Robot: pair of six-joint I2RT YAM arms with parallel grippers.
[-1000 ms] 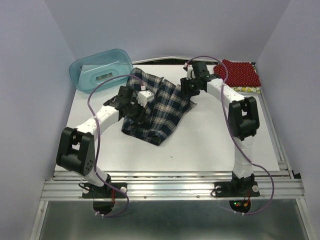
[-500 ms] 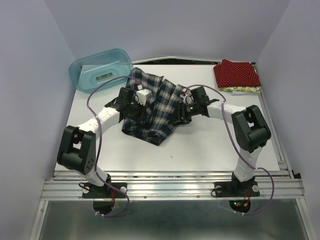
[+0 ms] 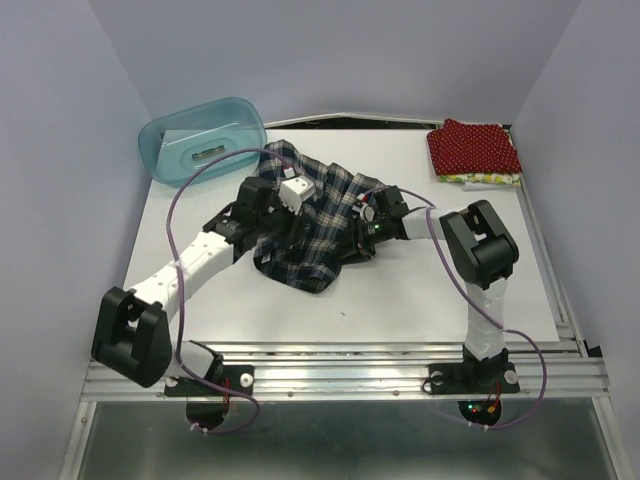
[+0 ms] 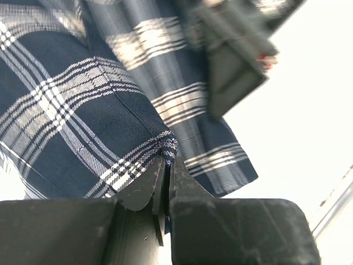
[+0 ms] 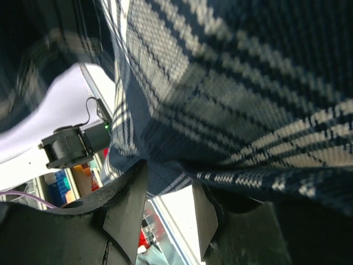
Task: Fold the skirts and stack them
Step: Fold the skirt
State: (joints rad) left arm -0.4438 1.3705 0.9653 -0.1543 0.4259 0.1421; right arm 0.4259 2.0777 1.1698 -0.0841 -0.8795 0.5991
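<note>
The plaid skirt (image 3: pixel 320 205) lies bunched in the middle of the table. My left gripper (image 3: pixel 285 232) sits on its left part, and in the left wrist view it (image 4: pixel 167 157) is shut on a folded corner of the plaid skirt (image 4: pixel 83 110). My right gripper (image 3: pixel 358 232) is at the skirt's right edge. In the right wrist view it (image 5: pixel 168 179) is only partly open, with the hem of the plaid skirt (image 5: pixel 231 83) at its fingertips. At the back right, the red dotted skirt (image 3: pixel 473 147) lies folded on top of the yellowish skirt (image 3: pixel 485 179).
A translucent teal tub (image 3: pixel 205 138) stands at the back left. The white table (image 3: pixel 400 290) ends in a metal rail along the near edge. Purple walls close in on both sides. The right arm's elbow (image 3: pixel 480 240) rises beside the plaid skirt.
The right arm swung from beside the red skirt down to the plaid skirt's right edge, its jaws narrowing slightly. The left arm stretched out and shifted the pinched cloth to the right.
</note>
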